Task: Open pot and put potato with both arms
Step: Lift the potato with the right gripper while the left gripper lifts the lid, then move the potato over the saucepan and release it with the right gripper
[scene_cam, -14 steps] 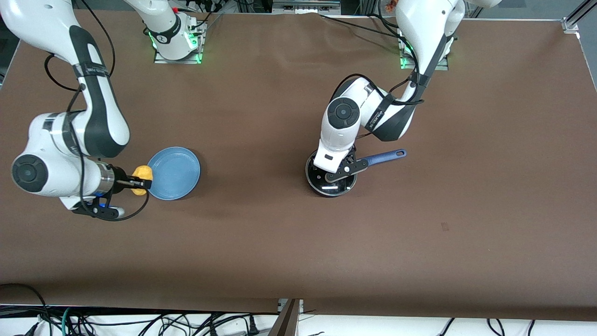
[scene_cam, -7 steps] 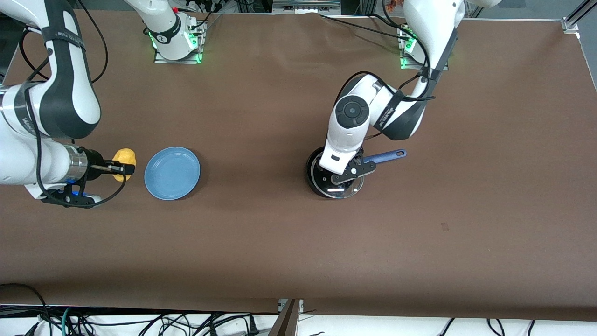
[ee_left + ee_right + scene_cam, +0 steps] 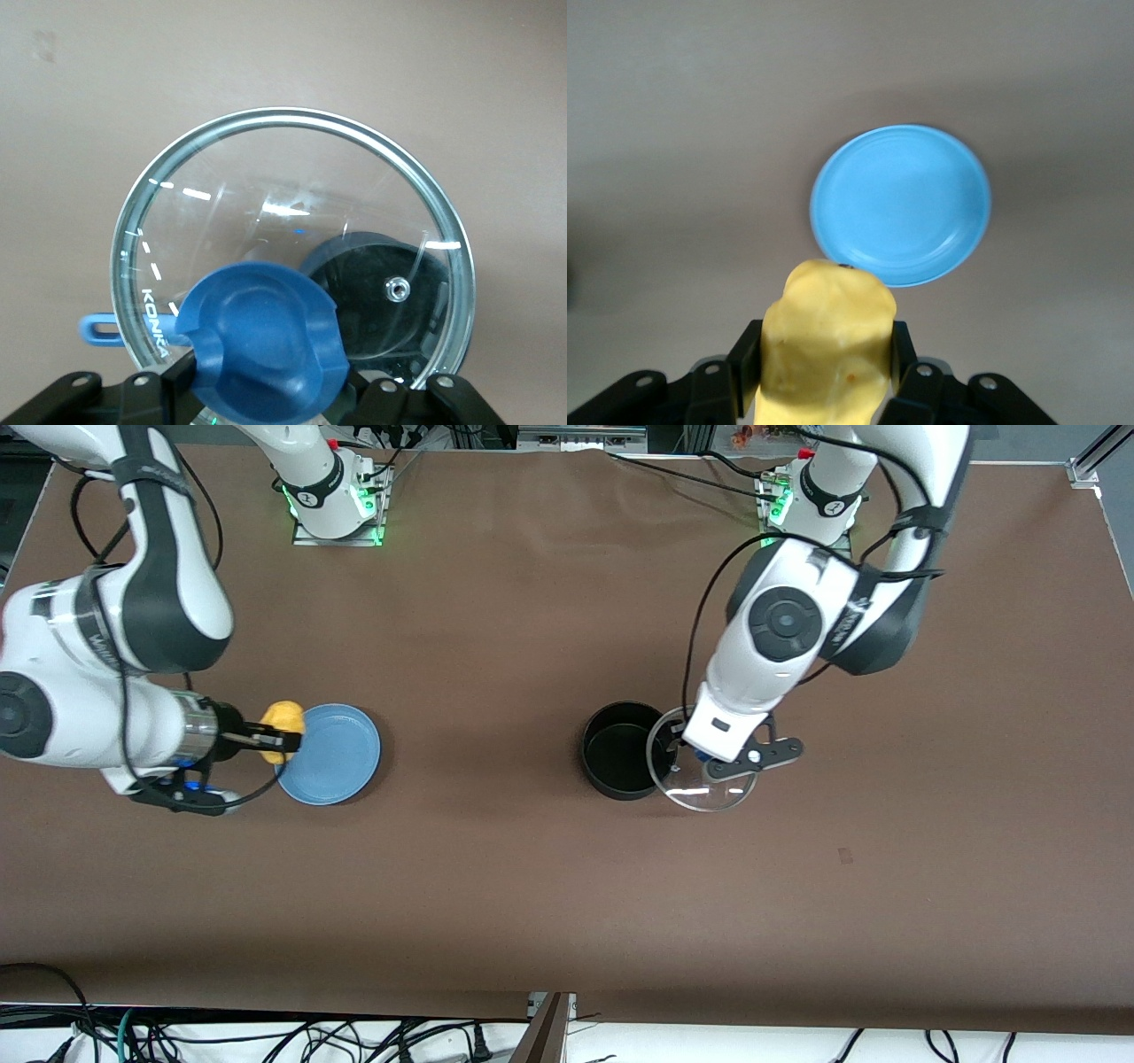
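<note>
The black pot stands uncovered in the middle of the table, and nothing shows inside it. My left gripper is shut on the blue knob of the glass lid. It holds the lid in the air beside the pot, toward the left arm's end. Through the glass I see the pot and part of its blue handle. My right gripper is shut on the yellow potato over the rim of the blue plate. The potato fills the jaws of the right gripper.
A flat light-blue plate lies toward the right arm's end of the table, also in the right wrist view. Brown table stretches between plate and pot. Both arm bases stand along the table's edge farthest from the front camera.
The left gripper has lifted the lid off the pot and carried it toward the left arm's end. The right gripper with the potato swung away from the plate, then back to its rim.
</note>
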Available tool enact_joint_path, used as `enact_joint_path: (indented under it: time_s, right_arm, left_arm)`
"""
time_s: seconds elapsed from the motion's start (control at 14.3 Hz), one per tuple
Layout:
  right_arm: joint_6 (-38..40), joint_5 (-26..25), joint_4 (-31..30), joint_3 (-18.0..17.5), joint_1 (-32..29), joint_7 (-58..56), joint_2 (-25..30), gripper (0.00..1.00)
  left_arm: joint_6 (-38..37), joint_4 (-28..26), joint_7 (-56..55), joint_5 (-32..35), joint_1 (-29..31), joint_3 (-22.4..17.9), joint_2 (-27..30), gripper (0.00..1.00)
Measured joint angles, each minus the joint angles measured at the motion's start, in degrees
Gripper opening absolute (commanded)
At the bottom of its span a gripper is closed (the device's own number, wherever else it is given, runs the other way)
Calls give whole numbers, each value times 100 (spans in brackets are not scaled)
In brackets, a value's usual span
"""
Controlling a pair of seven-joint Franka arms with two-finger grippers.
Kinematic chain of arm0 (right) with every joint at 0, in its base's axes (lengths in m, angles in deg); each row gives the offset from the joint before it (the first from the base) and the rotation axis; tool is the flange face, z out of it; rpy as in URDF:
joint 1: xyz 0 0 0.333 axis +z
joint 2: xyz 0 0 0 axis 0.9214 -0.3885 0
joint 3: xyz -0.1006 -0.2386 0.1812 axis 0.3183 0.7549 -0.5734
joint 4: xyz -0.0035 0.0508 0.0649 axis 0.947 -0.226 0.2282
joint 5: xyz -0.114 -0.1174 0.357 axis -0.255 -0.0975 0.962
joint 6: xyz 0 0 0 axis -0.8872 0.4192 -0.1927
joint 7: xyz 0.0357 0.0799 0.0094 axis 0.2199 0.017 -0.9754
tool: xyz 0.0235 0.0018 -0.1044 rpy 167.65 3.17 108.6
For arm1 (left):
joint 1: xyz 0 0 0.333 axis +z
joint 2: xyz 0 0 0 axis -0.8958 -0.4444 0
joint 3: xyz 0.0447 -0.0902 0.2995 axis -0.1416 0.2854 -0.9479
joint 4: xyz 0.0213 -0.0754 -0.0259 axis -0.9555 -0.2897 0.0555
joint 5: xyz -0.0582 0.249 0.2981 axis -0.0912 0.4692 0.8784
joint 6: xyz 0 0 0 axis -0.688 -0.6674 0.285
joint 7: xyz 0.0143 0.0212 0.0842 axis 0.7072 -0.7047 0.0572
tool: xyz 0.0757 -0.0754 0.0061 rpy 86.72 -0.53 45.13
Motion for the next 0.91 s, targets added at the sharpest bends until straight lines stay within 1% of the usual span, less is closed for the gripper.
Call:
enact_joint_path:
  time_s: [0.28,0.49,0.7,0.91]
  right_arm:
    - [-409,109,-1,-16,652,1107,-135,38]
    - [-976,399,-3,-23,1072,2049,-353,38]
    - [-1913,479,-4,-41,1679,3358,-688,38]
    - [-3125,484,-4,-53,2381,4731,-1029,40]
  left_arm:
    - [-681,1,1076,-10,533,-2,286,42]
    - [-958,-1,1944,-21,1097,-9,483,42]
    - [-1026,-6,2607,-27,1597,-12,558,42]
    - [-999,-75,2929,-28,1814,-10,557,42]
